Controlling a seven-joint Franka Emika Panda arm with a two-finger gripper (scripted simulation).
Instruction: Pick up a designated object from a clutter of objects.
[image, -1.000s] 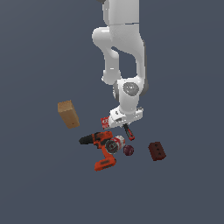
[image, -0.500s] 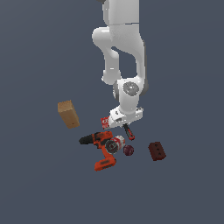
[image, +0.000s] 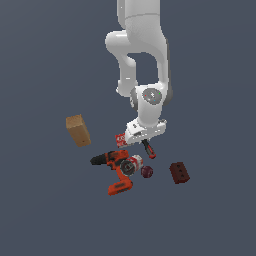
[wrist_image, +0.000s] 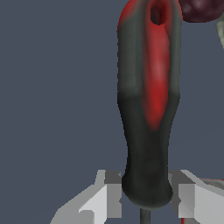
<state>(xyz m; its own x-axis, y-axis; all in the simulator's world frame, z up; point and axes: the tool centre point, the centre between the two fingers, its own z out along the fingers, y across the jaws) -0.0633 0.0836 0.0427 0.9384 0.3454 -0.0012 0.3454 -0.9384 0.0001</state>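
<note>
Pincer (wrist_image: 146, 199) astride slim red/blk screwdriver (wrist_image: 148, 109).

End effector (image: 145, 141): fingertips lost behind the white hand body in the exterior view; whether they close on anything cannot be read there. Screwdriver (image: 148, 149): only the handle end shows below the hand, shaft hidden. Wrist view: screwdriver handle (wrist_image: 148, 109) cut off at the frame's top edge, shaft (wrist_image: 145, 216) cut off at the bottom edge; fingers (wrist_image: 103, 197) cropped at the bottom, contact with the handle unclear. Dark purple ball (wrist_image: 202, 9) cropped at upper right corner. Red-white box (image: 121, 140) partly hidden by the hand, print too small to read. Can (image: 133, 164) label too blurred to read.
</note>
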